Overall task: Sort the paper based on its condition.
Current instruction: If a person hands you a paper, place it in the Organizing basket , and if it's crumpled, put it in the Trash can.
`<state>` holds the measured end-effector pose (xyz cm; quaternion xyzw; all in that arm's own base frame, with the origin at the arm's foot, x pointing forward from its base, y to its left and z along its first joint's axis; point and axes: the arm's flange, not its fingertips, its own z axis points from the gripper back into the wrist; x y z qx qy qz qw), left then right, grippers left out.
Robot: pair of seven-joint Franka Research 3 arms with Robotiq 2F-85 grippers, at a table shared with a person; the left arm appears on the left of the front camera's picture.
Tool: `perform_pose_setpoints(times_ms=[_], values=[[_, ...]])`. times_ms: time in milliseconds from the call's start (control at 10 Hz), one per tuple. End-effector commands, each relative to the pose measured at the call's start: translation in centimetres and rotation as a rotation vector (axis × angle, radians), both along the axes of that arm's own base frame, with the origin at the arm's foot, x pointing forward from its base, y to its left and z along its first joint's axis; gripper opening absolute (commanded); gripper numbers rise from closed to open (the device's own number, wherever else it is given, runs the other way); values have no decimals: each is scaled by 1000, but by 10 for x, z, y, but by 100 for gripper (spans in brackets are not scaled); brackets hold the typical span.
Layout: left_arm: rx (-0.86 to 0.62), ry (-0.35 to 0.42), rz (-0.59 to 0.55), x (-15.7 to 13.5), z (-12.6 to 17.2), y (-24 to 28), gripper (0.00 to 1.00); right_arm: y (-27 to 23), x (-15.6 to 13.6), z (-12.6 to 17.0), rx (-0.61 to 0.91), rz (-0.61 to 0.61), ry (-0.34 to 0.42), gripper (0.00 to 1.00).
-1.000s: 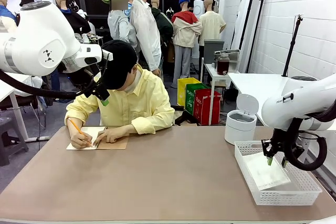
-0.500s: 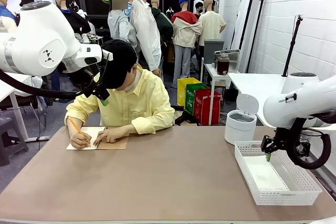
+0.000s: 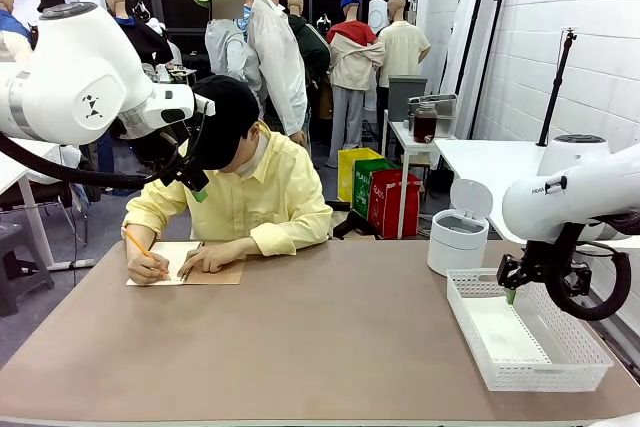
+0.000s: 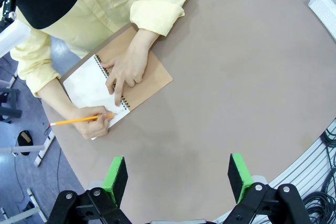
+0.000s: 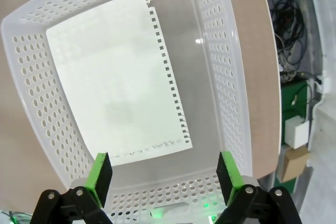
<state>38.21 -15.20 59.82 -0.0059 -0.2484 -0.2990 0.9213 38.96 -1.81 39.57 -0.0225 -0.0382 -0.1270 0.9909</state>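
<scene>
White paper [image 5: 118, 72] in basket [image 5: 27, 103], right pincer [image 5: 164, 162] and left pincer [image 4: 177, 170] agape, empty, notebook [image 4: 155, 72] apart.

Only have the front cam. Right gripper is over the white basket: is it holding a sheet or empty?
Observer: Empty. In the right wrist view the right gripper is open, and one sheet of paper lies flat on the floor of the basket below it.
Operator: Condition of that sheet?
Observer: Flat, not crumpled. One long edge is ragged with torn spiral holes, and there is a faint line of writing near one short edge.
Operator: Left gripper?
Observer: Also open. In the left wrist view the left gripper hangs over bare table, apart from the notebook that the person is writing in.
</scene>
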Motion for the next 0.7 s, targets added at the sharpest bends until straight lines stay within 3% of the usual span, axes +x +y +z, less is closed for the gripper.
perform_pose_setpoints(times_ms=[0, 500, 600], values=[[0, -4, 0, 0, 2, 2, 100, 0, -1, -2, -1, 8, 10, 100], [0, -4, 0, 0, 2, 2, 100, 0, 0, 0, 0, 0, 2, 100], [0, -4, 0, 0, 2, 2, 100, 7, 7, 16, -11, 63, -43, 100]])
